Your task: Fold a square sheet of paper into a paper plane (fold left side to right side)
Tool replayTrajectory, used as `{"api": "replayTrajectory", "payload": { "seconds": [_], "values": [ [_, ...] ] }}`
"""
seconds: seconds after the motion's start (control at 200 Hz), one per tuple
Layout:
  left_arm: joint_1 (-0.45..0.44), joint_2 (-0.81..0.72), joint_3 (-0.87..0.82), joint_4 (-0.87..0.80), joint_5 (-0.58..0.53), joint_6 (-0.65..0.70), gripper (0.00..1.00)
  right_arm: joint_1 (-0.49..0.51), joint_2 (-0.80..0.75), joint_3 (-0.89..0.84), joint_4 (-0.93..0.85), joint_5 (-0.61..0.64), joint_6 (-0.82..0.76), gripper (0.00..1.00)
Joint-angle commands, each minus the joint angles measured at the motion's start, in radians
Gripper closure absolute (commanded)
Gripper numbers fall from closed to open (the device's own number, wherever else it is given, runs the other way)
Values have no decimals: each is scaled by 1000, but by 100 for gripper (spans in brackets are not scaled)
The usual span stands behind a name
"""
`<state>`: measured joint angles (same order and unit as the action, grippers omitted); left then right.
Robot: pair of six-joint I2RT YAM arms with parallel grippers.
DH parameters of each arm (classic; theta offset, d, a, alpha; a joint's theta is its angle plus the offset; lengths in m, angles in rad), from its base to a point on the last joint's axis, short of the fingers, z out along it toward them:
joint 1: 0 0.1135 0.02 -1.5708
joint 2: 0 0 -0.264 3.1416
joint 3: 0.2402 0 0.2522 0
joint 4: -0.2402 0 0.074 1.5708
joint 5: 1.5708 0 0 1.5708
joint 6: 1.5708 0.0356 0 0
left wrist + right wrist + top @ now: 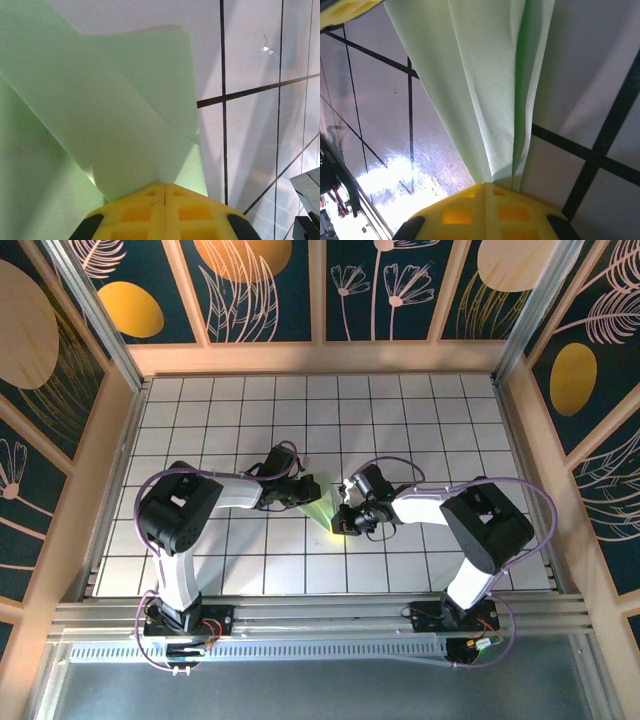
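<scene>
At mid-table both arms bend inward, left pincer (pixel 308 492) and right pincer (pixel 346 519) seemingly clamping folded paper (pixel 322 508).

You're looking down on a white gridded floor (pixel 400 410) at centre; dark floral wall panels (pixel 290 310) are lining the top and sides, a metal rail (pixel 320 615) crossing the bottom.

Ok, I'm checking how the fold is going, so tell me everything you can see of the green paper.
The paper is thin, pale green and matte. It is folded into a long, narrow shape with overlapping layers and sharp creases. It lies near the middle of the tiled table. The left gripper pinches one end and the right gripper the other, both shut on it. Whether it rests on the table is unclear.
</scene>
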<state>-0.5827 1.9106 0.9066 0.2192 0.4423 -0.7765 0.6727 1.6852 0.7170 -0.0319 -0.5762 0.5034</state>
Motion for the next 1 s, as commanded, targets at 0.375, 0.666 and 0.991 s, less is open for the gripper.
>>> {"api": "replayTrajectory", "payload": {
  "seconds": [0.375,0.666,0.991],
  "values": [
    [9,54,-17,-103,-119,8,100,31,-31,-74,-123,-16,34,100],
    [9,52,-18,-98,-116,7,100,30,-100,-53,-156,-34,29,100],
    [9,46,-21,-85,-105,5,100,-44,-172,41,-137,-54,-8,100]
  ]
}}
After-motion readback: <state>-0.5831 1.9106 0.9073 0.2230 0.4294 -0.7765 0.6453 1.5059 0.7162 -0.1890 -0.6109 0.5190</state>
